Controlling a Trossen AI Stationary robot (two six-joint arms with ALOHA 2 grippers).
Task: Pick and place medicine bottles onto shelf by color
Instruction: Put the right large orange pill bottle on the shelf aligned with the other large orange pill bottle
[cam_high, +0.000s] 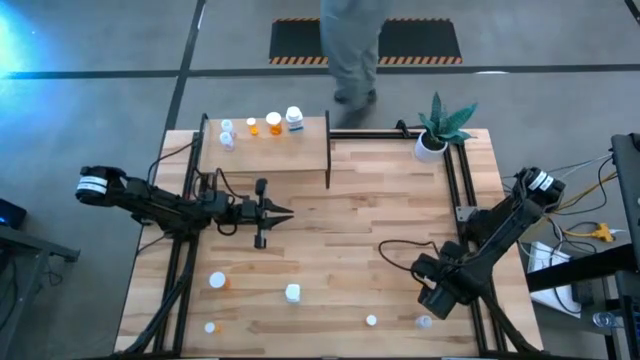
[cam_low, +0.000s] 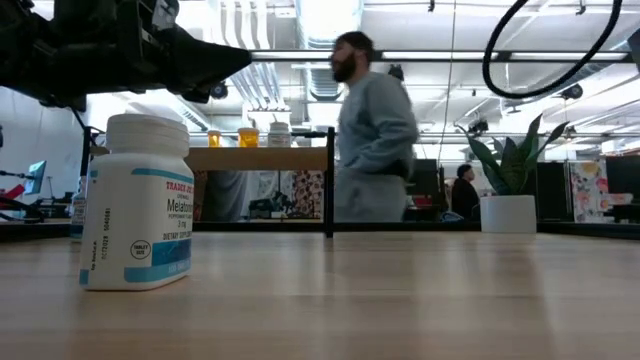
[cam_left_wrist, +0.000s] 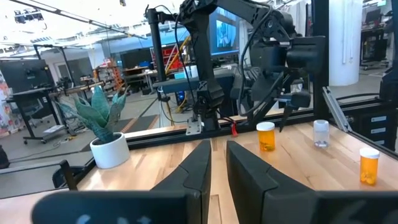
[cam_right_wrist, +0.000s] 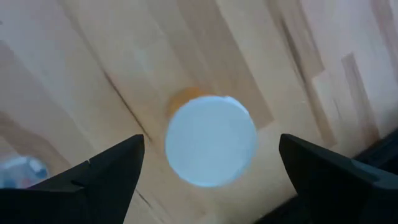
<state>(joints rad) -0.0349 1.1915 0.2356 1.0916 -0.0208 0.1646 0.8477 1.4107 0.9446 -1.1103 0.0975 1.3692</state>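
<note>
The shelf (cam_high: 265, 158) stands at the table's far left and carries two clear bottles (cam_high: 227, 135), two orange bottles (cam_high: 262, 125) and a white bottle (cam_high: 294, 118). Several more bottles stand upright on the table near its front edge, among them a white one (cam_high: 292, 293) (cam_low: 135, 200) and an orange one (cam_high: 217, 281). My right gripper (cam_high: 432, 298) (cam_right_wrist: 211, 155) points down at the front right, open. Its fingers stand wide on either side of an orange bottle's white cap (cam_right_wrist: 211, 140), above it and not touching. My left gripper (cam_high: 278, 212) (cam_left_wrist: 219, 155) is shut and empty, level above the table's left middle.
A potted plant (cam_high: 437, 128) stands at the far right corner. Small bottles (cam_high: 371, 320) (cam_high: 424, 322) stand near my right gripper, and a clear one shows in the right wrist view (cam_right_wrist: 18, 171). A person (cam_high: 352, 50) walks beyond the far edge.
</note>
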